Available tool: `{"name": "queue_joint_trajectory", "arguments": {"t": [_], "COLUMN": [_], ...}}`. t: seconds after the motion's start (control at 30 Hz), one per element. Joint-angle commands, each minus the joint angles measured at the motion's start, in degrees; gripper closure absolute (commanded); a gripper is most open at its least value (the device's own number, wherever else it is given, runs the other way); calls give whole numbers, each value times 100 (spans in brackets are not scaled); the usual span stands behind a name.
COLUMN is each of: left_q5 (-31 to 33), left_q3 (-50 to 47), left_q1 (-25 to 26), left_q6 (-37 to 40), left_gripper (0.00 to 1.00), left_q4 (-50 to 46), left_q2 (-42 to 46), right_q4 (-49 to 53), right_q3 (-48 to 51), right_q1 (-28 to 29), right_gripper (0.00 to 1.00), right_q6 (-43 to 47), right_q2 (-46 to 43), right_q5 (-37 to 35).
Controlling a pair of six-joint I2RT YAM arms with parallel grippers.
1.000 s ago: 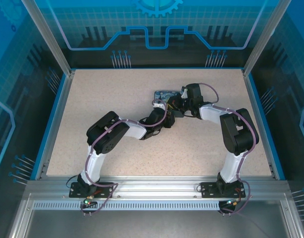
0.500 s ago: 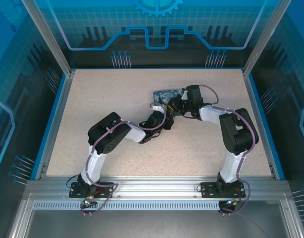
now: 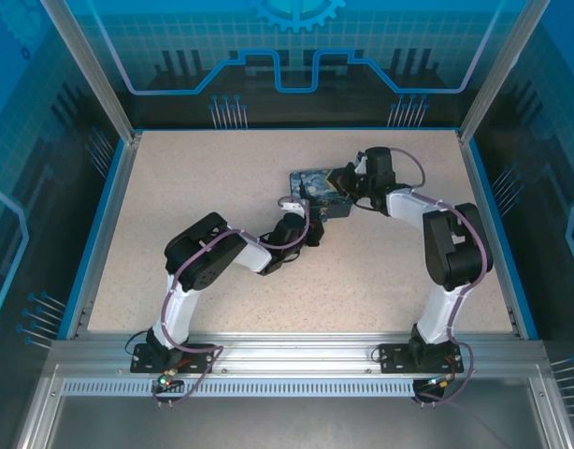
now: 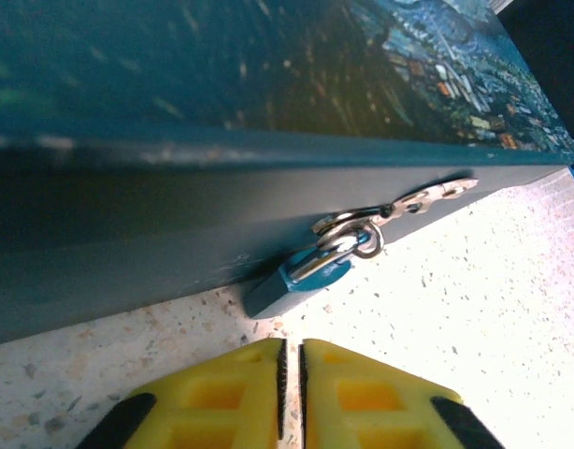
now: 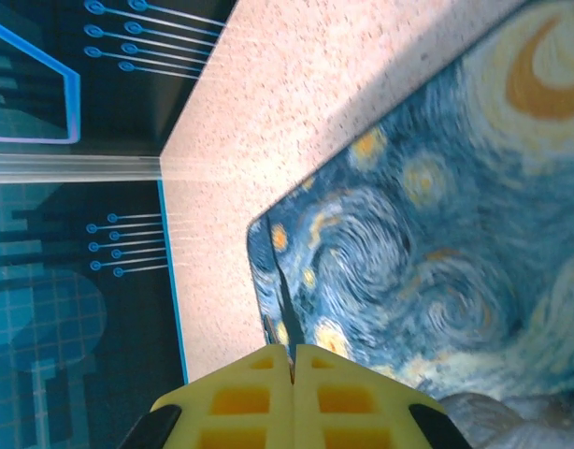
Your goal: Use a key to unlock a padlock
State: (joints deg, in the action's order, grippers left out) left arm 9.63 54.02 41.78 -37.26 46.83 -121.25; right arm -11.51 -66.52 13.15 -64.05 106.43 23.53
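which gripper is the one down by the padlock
The left gripper: it faces the padlock hanging on the tin box's hasp, while the right gripper is over the painted lid.

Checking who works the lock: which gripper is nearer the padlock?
Left. The left gripper sits just in front of the padlock; the right gripper is over the tin's painted lid.

Padlock (image 4: 294, 283) | sm. teal-grey body, silver shackle | tilted, hooked thru hasp (image 4: 399, 204) on tin box (image 4: 175, 206) front | low corner at tabletop (image 4: 474, 309)
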Motion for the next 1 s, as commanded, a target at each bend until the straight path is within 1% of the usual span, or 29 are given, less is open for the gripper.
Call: {"name": "queue_joint_trajectory", "arguments": {"t": [0.0, 0.07, 0.13, 0.23, 0.33, 0.43, 0.63, 0.73, 0.97], "left_q5": [101, 100, 109, 77, -27, -233, -562, -709, -761], "left_q3": [-175, -233, -318, -399, -428, -396, -230, -144, -158], "left_q1": [-66, -78, -96, -175, -279, -385, -471, -510, -544], "left_q6": [26, 141, 271, 408, 478, 502, 727, 764, 817], "left_gripper": [74, 62, 53, 44, 39, 34, 29, 28, 25], "left_q4": [-8, -103, -207, -394, -536, -614, -841, -915, -989], "left_q2": [235, 366, 513, 690, 760, 748, 700, 655, 755], "right_q4": [246, 364, 423, 442, 458, 478, 691, 682, 439], "right_q3": [-368, -552, -711, -922, -1191, -1481, -1884, -1802, -1151], "right_q1": [-116, -147, -173, -231, -273, -317, -346, -284, -28], "right_gripper": [100, 100, 100, 100, 100, 100, 100, 100, 100], "right_q6": [43, 120, 172, 208, 208, 218, 295, 314, 297], "right_q2": [90, 239, 391, 645, 956, 1299, 1787, 1799, 1457], "right_q5": [4, -25, -28, -48, -60, -79, -51, -15, -117]}}
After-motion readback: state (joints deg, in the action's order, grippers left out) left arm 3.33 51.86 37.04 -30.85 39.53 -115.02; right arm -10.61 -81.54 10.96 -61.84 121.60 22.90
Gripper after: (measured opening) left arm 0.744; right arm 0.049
